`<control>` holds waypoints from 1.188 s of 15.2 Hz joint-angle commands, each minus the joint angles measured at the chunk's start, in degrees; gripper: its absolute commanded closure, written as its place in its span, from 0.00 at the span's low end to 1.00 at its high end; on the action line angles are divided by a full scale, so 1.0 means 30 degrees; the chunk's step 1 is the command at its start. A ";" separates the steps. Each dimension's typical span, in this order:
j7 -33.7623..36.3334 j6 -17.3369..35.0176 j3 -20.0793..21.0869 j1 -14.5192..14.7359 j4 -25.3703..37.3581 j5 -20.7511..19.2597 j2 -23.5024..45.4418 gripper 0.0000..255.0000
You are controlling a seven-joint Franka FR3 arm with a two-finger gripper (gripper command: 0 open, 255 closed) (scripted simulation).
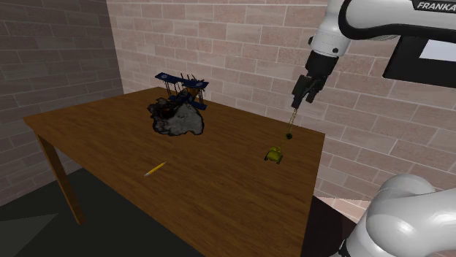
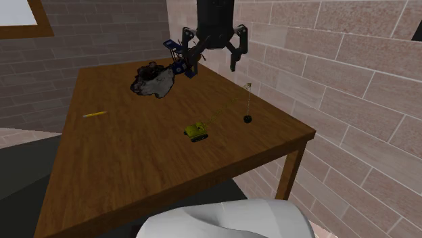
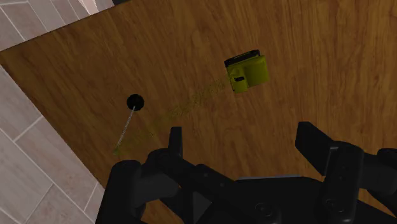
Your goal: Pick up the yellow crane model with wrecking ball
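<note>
Yellow crane model [image 1: 274, 155] on the table [image 1: 109, 146], fingers [image 2: 239, 47] released.
In the shoulder view it was seen near the table's edge, below the gripper [image 1: 305, 101]; in the second exterior view the 2 fingers were spread apart; in the wrist view nothing was clasped.

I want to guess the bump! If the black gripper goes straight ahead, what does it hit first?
Probably the brown wooden table, just beside the small yellow crane model's thin boom. It might clip the boom first; depth is unclear.
</note>
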 commanded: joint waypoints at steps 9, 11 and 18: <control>1.9530 0.3679 0.5700 -0.6943 -0.2658 0.1702 0.2340 0.00; 2.1227 0.4146 0.6193 -0.7533 -0.3035 0.1883 0.2601 0.00; 2.1377 0.5849 0.6406 -0.7452 -0.4645 0.2007 0.2703 0.00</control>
